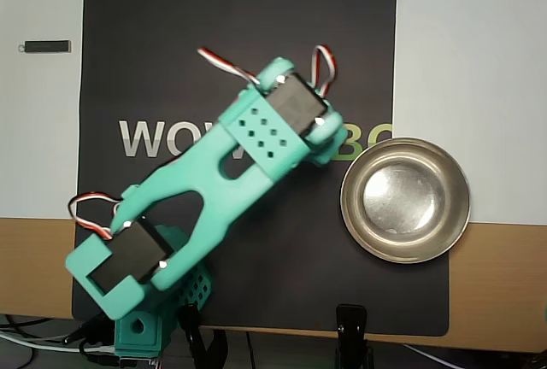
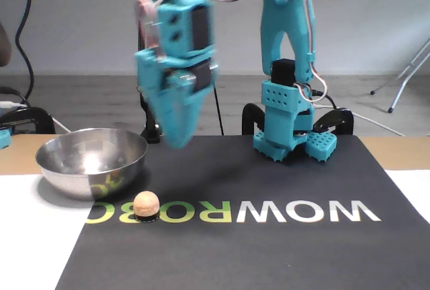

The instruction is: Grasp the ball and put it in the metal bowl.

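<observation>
In the fixed view the small peach-orange ball (image 2: 146, 203) rests on a little black ring on the black mat, on the printed letters, just right of the metal bowl (image 2: 80, 172). The bowl holds nothing. My gripper (image 2: 177, 141) hangs tip-down above the mat, behind and right of the ball and clear of it. Its jaws look shut and empty, slightly blurred. In the overhead view the teal arm (image 1: 248, 151) covers the ball and the gripper tips. The bowl's rim (image 1: 349, 208) shows to the right of the arm.
The black mat (image 1: 154, 61) with "WOWROBO" lettering lies on a white and wood table. The arm's base (image 2: 289, 135) stands at the mat's far edge. A small black stick (image 1: 47, 46) lies off the mat. A black clamp (image 1: 352, 326) grips the table edge.
</observation>
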